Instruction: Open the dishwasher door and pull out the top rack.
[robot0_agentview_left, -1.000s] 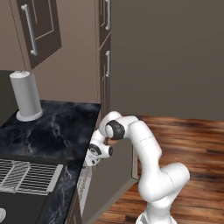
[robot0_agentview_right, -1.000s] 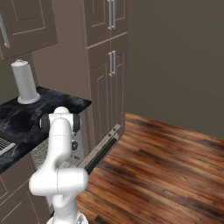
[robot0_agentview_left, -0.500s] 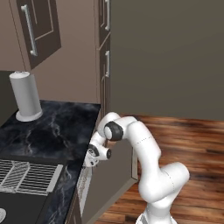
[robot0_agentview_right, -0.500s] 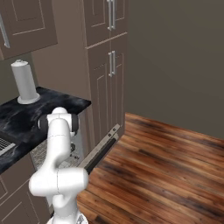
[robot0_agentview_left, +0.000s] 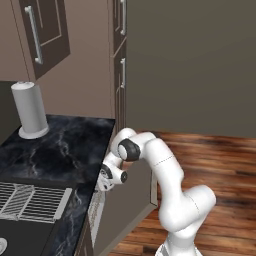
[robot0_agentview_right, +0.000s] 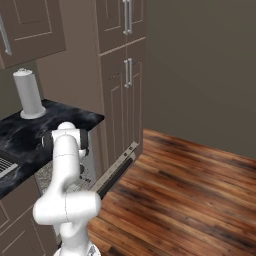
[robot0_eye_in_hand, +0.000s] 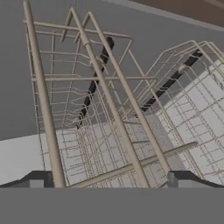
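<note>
**Spotter:** What's your main worry right now?

**Operator:** Missing the wire. My gripper (robot0_eye_in_hand: 109, 181) has its jaws spread as wide as they go, holding nothing, and the top rack (robot0_eye_in_hand: 118, 127) fills the hand view as thin bars. If I close between two bars rather than around one, I judge the fingers will slip through and the pull will move nothing. Coming in skewed could also jam a fingertip in the mesh.

**Spotter:** Where does the rack sit?

**Operator:** Inside the dishwasher cavity under the black marble counter (robot0_agentview_left: 55, 155), right in front of the hand. I cannot tell whether the tips touch it yet.

**Spotter:** And the door?

**Operator:** The dishwasher door (robot0_agentview_left: 125, 210) is dropped open, sloping down toward the wood floor (robot0_agentview_right: 190, 190), its handle edge (robot0_agentview_right: 117, 172) farthest from the cabinet. Its long axis runs along the counter front.

**Spotter:** Rack orientation?

**Operator:** Its front bars run crosswise to my pull, parallel to the counter edge, so it should slide out over the door.
</note>
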